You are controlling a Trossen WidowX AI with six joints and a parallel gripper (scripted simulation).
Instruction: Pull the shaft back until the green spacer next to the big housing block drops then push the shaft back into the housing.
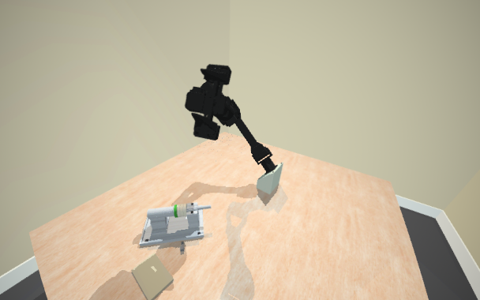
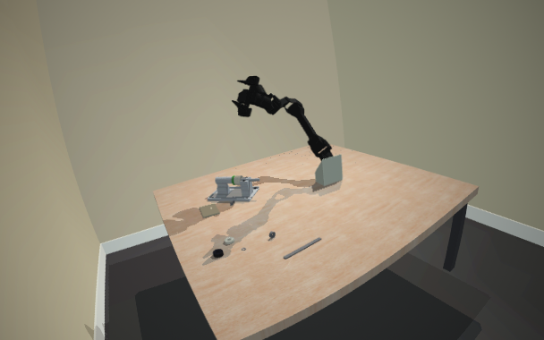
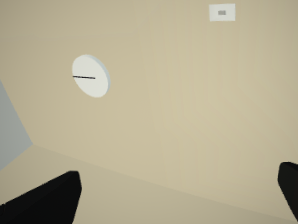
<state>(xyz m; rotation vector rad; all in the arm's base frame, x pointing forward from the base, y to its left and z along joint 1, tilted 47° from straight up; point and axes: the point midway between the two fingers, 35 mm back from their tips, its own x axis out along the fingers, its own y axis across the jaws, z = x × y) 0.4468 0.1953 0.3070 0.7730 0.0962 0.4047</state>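
Observation:
The big housing block (image 1: pixel 157 213) (image 2: pixel 222 186) stands at the left end of the grey fixture. The green spacer (image 1: pixel 175 211) (image 2: pixel 233 180) sits up on the shaft line right beside it. Cream spacers (image 1: pixel 181 210) (image 2: pixel 239 180) sit against its other side, between it and the smaller support block (image 2: pixel 246 187). The bare end of the shaft (image 1: pixel 205 207) (image 2: pixel 255 180) sticks out past that support toward the arm's base. My gripper (image 1: pixel 197 92) (image 2: pixel 235 91) (image 3: pixel 179 177) is open and empty, high above the table and well away from the shaft. The shaft inside the spacers is hidden.
A beige square plate (image 1: pixel 151 279) (image 2: pixel 209 210) lies in front of the fixture. A black ring (image 2: pixel 217 253), a pale ring (image 2: pixel 229 241), a small dark part (image 2: pixel 272 234) and a grey bar (image 2: pixel 302 248) lie farther forward. The wrist view shows only walls, a clock (image 3: pixel 91 70) and a switch plate.

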